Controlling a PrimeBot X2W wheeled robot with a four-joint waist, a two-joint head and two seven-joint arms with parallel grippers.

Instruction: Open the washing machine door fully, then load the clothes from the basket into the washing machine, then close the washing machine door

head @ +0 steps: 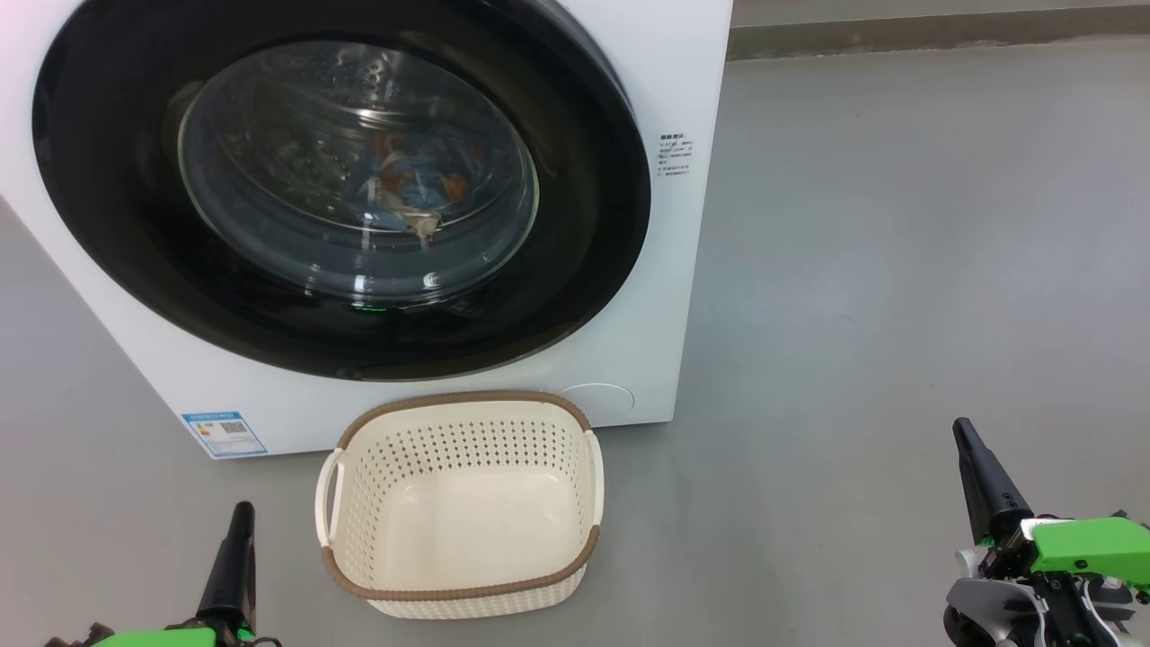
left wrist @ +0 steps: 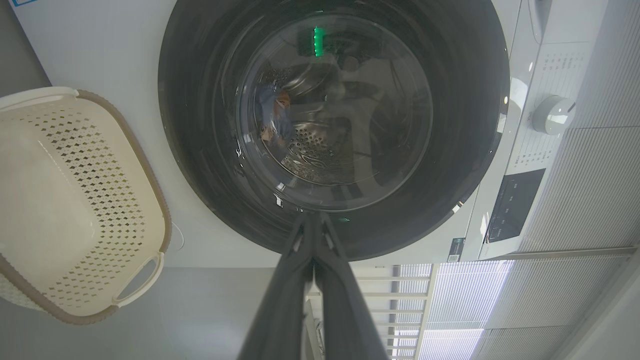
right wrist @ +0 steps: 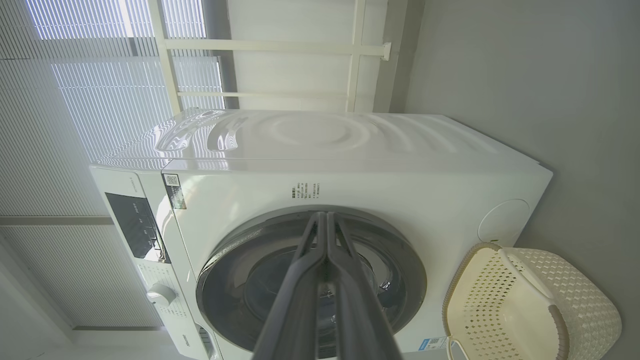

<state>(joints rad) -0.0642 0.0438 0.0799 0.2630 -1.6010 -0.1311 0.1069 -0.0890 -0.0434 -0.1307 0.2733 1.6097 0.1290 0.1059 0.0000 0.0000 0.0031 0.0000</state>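
The washing machine door (head: 575,180) sat shut on the white washing machine (head: 269,409), with the light blue, orange-printed clothes (head: 404,180) lying in the steel drum (left wrist: 310,145) behind its bulging glass (head: 359,265). The cream basket (head: 458,593) stood empty on the grey floor (head: 898,270) just in front of the washing machine, below the door. The robot's left fingers (head: 235,557) and right fingers (head: 984,481), each pair pressed together and gripping nothing, hovered in front of the washing machine on either side of the basket.
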